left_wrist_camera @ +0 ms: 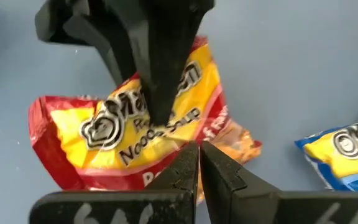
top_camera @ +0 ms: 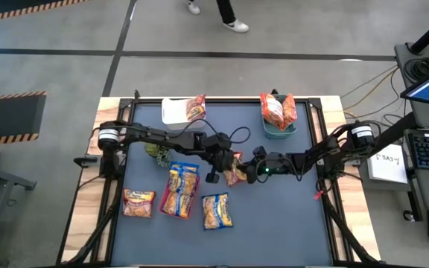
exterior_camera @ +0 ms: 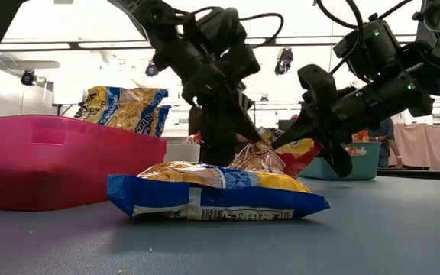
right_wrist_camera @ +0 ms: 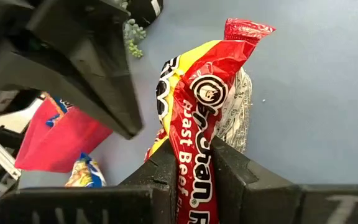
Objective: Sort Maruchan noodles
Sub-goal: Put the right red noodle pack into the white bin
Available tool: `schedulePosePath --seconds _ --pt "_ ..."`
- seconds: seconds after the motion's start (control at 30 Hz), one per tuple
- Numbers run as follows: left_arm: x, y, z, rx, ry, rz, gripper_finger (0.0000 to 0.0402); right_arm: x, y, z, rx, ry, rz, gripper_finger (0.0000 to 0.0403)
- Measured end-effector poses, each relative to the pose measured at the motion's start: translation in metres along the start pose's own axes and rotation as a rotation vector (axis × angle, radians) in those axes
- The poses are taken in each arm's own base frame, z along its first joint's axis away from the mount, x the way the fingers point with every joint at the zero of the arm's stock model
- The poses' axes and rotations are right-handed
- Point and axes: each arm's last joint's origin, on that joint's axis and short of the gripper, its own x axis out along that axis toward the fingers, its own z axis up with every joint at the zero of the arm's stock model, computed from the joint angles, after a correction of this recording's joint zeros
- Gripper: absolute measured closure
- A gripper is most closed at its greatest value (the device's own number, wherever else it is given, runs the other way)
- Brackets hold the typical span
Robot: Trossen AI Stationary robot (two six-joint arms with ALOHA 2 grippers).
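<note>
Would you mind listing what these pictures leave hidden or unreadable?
- Red-trimmed crinkly plastic noodle packet: in the right wrist view, its lower part is hidden between the right hand fingers.
- Same packet, left wrist view: the print is partly covered by the other arm's dark hand.
- Teal bin, high view: packet labels are too small to read.

From overhead you look straight down on the whole table. Your low camera sits at tabletop level, close behind a blue packet, facing the room. Each wrist camera looks past its own fingers, very near the red packet mid-table, which all four views share.
</note>
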Motion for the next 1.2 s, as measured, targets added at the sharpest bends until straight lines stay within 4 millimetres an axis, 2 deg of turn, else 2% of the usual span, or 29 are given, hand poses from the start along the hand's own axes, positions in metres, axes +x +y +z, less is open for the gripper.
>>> schedulePosePath --seconds 0.23,0.53,0.73,0.93,1.2 --pt "-0.023 -0.003 0.009 0.034 -0.012 -0.006 0.0402 -0.002 0.002 0.002 -0.114 -0.018 0.000 0.0346" --pt "-0.068 -0.010 0.025 0.122 -0.098 -0.022 0.0402 -0.001 0.009 0.000 -0.344 -0.021 -0.002 0.0346" --pt "-0.076 0.000 0.023 0.080 -0.146 -0.077 0.0390 -0.001 0.020 -0.006 -0.479 -0.025 0.020 0.0346" --pt "-0.063 0.011 0.014 0.011 -0.132 -0.122 0.0328 -0.001 0.028 -0.011 -0.571 -0.007 -0.021 0.0346" --pt "-0.043 0.024 0.001 -0.015 -0.090 -0.100 0.0199 0.003 0.037 -0.007 -0.641 0.043 -0.045 0.0346"
